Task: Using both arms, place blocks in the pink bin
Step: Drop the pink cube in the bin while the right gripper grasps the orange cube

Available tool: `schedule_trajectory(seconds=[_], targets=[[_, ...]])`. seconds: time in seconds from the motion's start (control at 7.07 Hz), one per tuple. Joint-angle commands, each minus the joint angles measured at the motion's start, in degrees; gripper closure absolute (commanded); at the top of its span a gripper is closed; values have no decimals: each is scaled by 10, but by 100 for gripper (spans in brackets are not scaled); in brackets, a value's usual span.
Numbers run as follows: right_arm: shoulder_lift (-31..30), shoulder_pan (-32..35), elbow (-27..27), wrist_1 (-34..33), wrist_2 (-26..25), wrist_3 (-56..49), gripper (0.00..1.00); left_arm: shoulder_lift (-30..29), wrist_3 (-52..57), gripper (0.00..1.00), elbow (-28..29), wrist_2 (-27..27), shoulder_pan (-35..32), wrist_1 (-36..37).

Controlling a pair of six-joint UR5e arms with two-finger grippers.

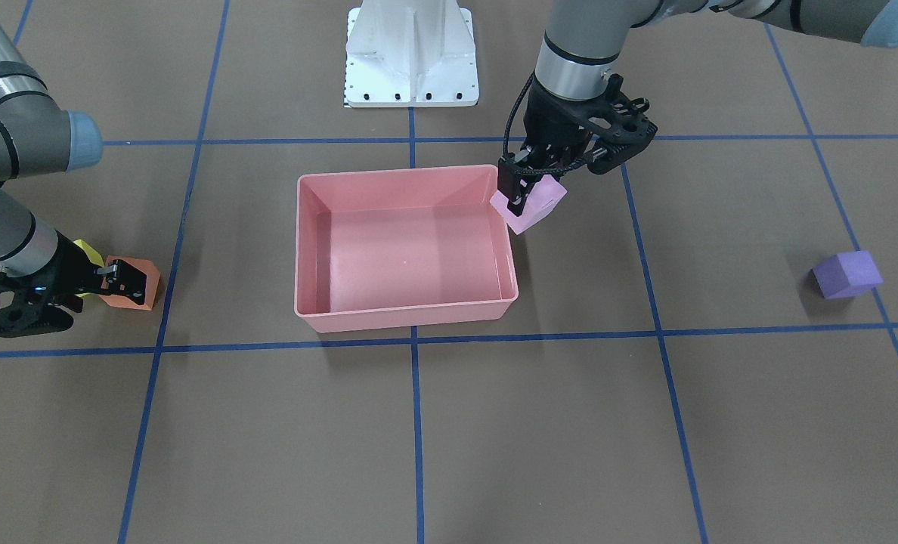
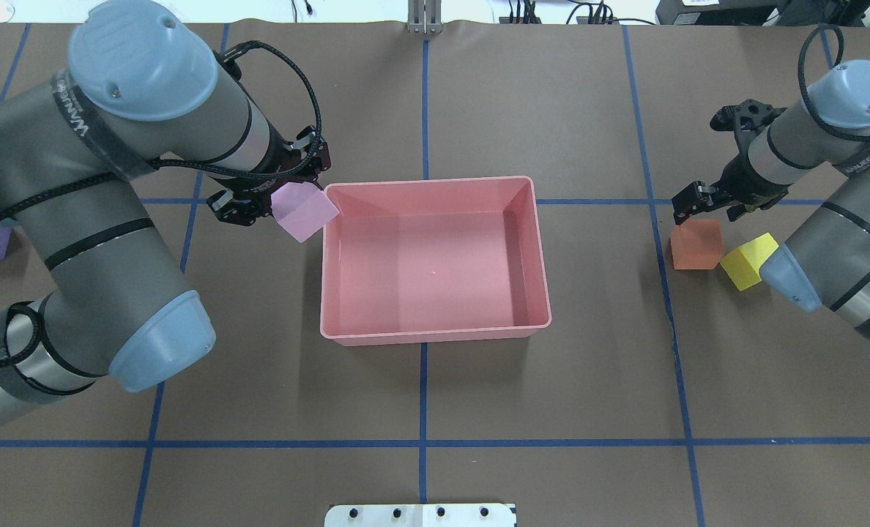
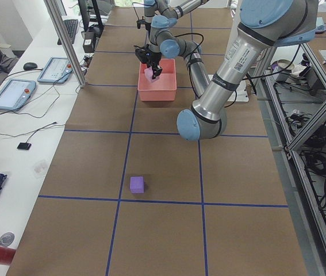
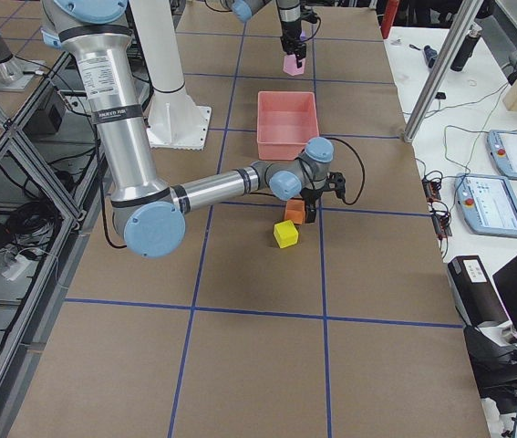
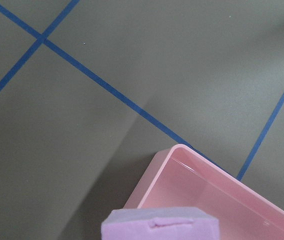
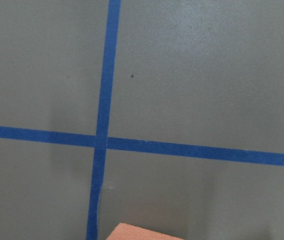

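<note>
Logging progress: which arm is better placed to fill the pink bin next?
Left: left gripper holds the light pink cube at a corner of the pink bin; right gripper is far off, at the orange cube.

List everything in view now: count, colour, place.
pink bin: one, salmon pink, table centre.
light pink cube: one, held raised at the bin's corner.
orange cube: one, robot's right side, on table.
yellow cube: one, beside the orange cube.
purple cube: one, alone, robot's far left.
base mount: one, white, table's robot-side edge.
left gripper: black, shut on light pink cube.
right gripper: black, at the orange cube; grip unclear.
</note>
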Motion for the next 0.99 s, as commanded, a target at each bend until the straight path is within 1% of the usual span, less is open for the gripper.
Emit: schedule_trajectory(seconds=[0.0, 0.71, 0.85], targets=[[1, 0, 0, 0, 0, 1, 0, 1, 1, 100, 0, 0, 0, 0], [-9, -18, 0, -4, 0, 2, 0, 3, 1, 100, 0, 1, 0, 0], [-6, -24, 7, -31, 3, 2, 0, 3, 1, 100, 0, 1, 0, 0]])
